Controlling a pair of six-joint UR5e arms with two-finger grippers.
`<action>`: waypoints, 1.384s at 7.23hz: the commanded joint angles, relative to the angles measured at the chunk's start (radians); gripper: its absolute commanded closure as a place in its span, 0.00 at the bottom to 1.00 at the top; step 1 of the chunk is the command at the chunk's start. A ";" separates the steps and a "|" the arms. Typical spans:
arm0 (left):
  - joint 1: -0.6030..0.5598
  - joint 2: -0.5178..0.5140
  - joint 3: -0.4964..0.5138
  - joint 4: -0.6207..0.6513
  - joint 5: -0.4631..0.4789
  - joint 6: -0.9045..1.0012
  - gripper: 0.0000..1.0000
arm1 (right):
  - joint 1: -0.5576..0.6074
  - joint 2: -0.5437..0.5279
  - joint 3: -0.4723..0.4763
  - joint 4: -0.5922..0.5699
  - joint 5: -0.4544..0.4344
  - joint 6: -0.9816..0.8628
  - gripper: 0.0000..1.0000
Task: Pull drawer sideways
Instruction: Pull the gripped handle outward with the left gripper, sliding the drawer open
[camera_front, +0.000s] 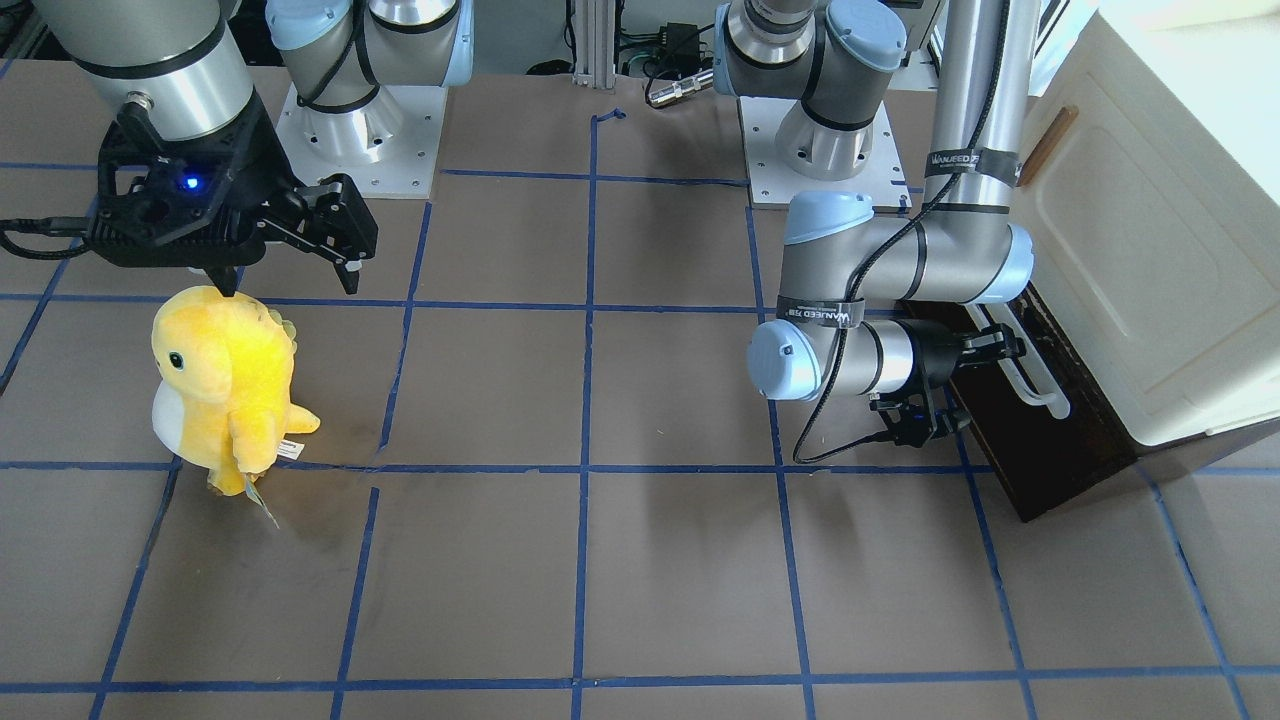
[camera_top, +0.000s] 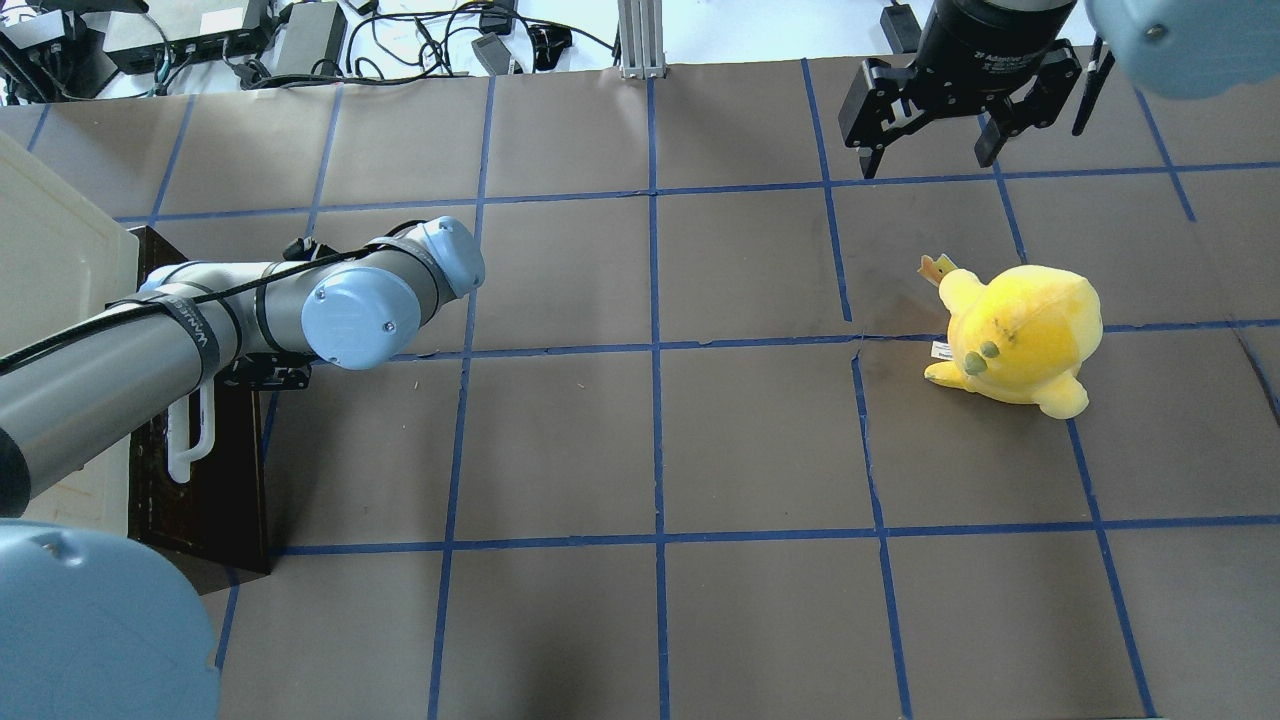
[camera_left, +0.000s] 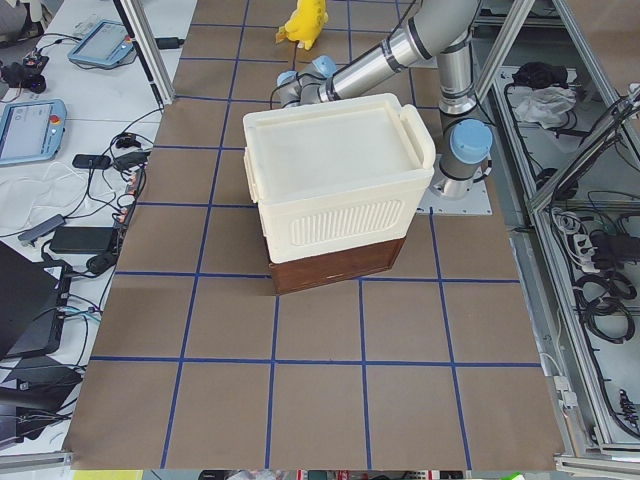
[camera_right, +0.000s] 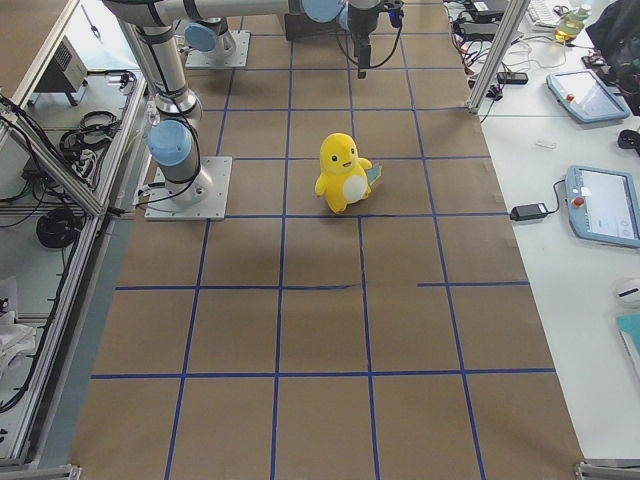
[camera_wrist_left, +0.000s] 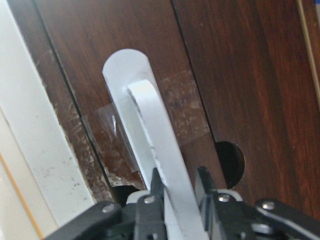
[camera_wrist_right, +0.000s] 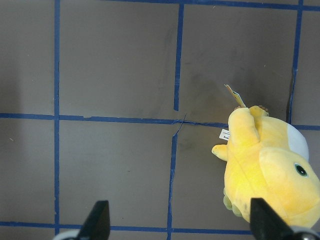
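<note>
- Where the front-facing view reaches its right edge, we see a tall cream panelled cabinet (camera_front: 1170, 250) standing on a brown wooden drawer unit, a small brown wooden handle (camera_front: 1048, 145) on its door.
- At the foot of that cabinet, in the lower right of the same view, sits the dark brown wooden drawer (camera_front: 1060, 460), its front facing the middle of the table.
- A long white bar handle (camera_front: 1035, 385) runs across the drawer front.
- The left gripper (camera_front: 1000, 350) reaches in level from the centre right and meets the upper end of that bar.
- In the left wrist view, its two black fingers (camera_wrist_left: 150, 212) sit at the bottom centre, drawn in narrow, one on each side of the white bar and still closing around it, so the claw is not yet gripping the handle.
- Behind the bar in that view, the wood grain fills the frame; a strip of clear tape (camera_wrist_left: 195, 100) lies across it, and a cream edge runs down the left side.
- The right gripper (camera_top: 928, 150) hangs at the upper right of the overhead view, its claw spread wide with nothing between the fingers, pointing down at the table.
- A yellow plush toy with a white belly (camera_top: 1020, 335) stands upright on the table below it in that view, apart from the fingers.
- The table (camera_front: 680, 400) is covered in brown paper marked into squares with blue tape.
</note>
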 joint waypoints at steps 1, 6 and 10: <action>-0.001 0.003 0.001 0.003 -0.001 0.006 0.80 | 0.000 0.000 0.000 0.000 0.000 0.000 0.00; -0.007 -0.005 0.023 0.000 -0.005 0.003 0.86 | 0.000 0.000 0.000 0.000 0.000 0.000 0.00; -0.028 -0.005 0.029 0.003 -0.021 0.003 0.87 | 0.000 0.000 0.000 0.000 0.000 0.000 0.00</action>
